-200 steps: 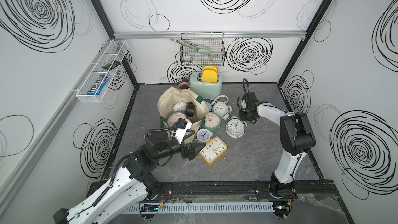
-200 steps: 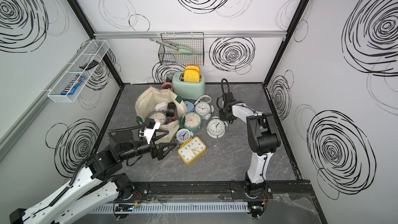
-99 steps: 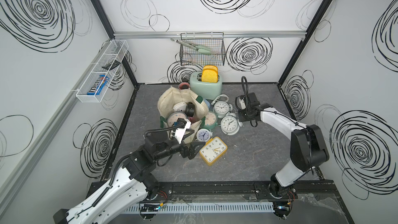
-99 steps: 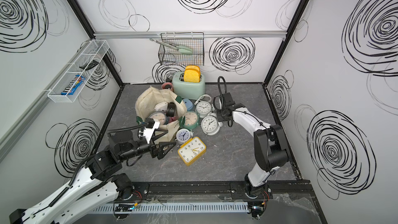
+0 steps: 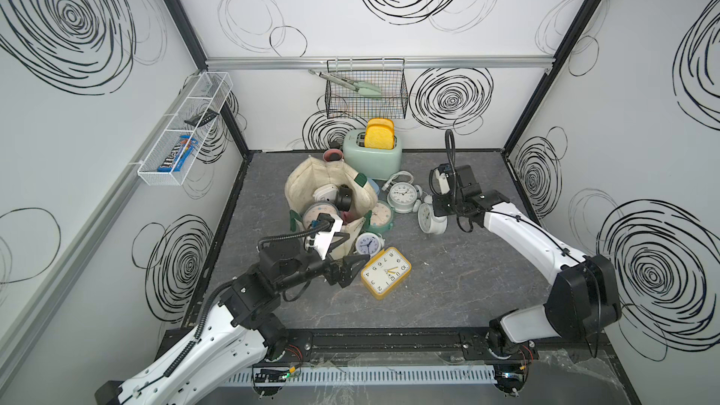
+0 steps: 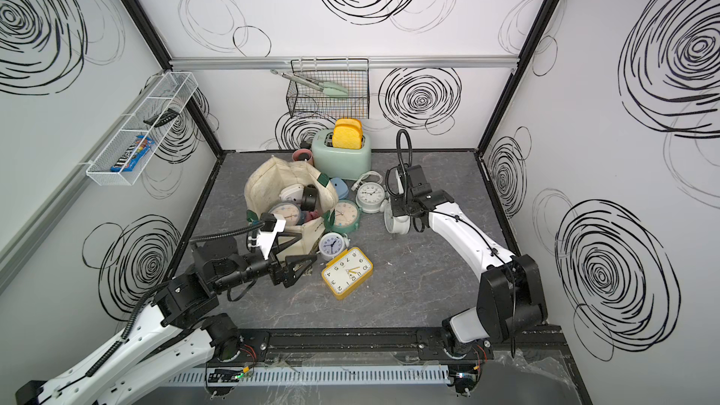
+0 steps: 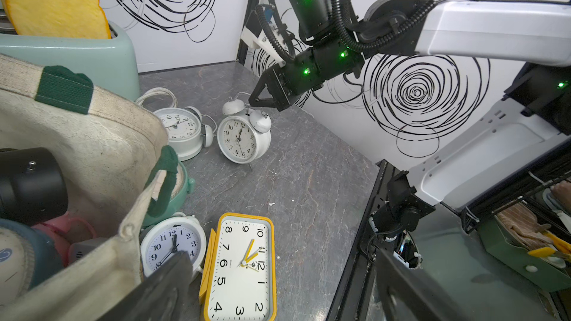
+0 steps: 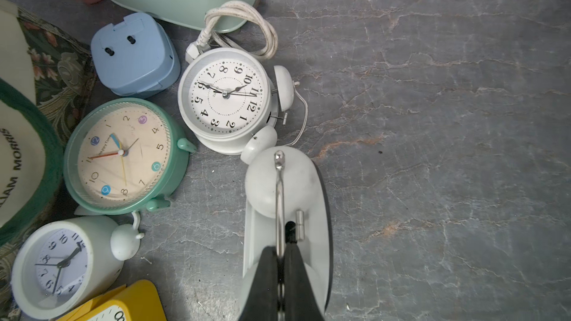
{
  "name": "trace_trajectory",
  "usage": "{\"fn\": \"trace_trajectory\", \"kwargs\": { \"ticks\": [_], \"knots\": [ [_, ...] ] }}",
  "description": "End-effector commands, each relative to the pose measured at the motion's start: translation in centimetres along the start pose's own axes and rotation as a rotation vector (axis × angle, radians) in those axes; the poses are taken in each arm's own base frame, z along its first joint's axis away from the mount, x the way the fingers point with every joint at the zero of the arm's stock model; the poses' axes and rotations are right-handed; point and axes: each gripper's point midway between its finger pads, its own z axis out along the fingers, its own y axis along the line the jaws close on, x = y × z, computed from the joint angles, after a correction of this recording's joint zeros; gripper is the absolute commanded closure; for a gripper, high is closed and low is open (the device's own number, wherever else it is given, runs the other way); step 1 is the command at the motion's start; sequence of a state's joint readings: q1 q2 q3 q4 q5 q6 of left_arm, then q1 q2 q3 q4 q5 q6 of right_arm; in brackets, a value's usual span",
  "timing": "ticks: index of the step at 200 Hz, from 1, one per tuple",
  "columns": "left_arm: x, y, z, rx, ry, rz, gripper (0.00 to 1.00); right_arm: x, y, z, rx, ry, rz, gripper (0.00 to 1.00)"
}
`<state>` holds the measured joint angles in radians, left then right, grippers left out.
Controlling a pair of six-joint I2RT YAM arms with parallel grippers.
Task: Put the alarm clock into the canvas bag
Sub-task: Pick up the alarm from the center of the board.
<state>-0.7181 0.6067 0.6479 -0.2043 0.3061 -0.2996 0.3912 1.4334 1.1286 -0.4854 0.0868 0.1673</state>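
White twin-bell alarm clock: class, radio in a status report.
Right gripper shut on white twin-bell alarm clock, by wire handle. Left gripper open beside canvas bag. Mint clock and second white clock lie between.

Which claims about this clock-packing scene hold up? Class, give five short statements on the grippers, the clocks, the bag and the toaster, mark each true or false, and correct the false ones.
1. The right gripper is shut on the wire handle of the white twin-bell clock. True.
2. The left gripper grips the yellow clock. False: it is open, holds nothing and sits beside that clock.
3. The canvas bag is empty. False: several clocks lie inside.
4. The toaster holds yellow toast slices. True.
5. The yellow clock lies face up on the table. True.
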Motion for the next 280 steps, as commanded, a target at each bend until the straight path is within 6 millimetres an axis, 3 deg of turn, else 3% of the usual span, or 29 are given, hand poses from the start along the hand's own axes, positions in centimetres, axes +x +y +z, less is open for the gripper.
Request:
{"fn": "trace_trajectory", "kwargs": {
  "ticks": [1,69,91,132,186,236,280],
  "knots": [
    [-2.0,-1.1,-0.4,0.037,-0.062,0.006,0.04,-2.2,1.3,-3.1,-0.076,-0.098,-0.004,1.0],
    [-5.6,-2.5,0.1,0.097,-0.13,0.095,0.04,-6.0,5.5,-10.1,-0.326,-0.302,-0.118,1.0],
    [-7.3,-3.5,0.7,0.152,-0.159,0.164,0.04,-7.1,6.1,-11.8,-0.356,-0.327,-0.139,1.0],
    [-10.4,-3.0,2.1,0.169,-0.182,0.225,0.04,-9.0,6.7,-14.8,-0.397,-0.38,-0.152,1.0],
    [-13.3,0.6,3.2,0.181,-0.239,0.221,0.04,-11.1,7.7,-18.1,-0.459,-0.431,-0.164,1.0],
    [-14.4,6.1,4.4,0.186,-0.234,0.197,0.04,-12.2,9.0,-20.6,-0.547,-0.455,-0.192,1.0],
    [-14.3,6.6,4.1,0.335,-0.218,0.287,0.04,-12.2,9.9,-22.4,-0.627,-0.453,-0.211,1.0]
  ]
}}
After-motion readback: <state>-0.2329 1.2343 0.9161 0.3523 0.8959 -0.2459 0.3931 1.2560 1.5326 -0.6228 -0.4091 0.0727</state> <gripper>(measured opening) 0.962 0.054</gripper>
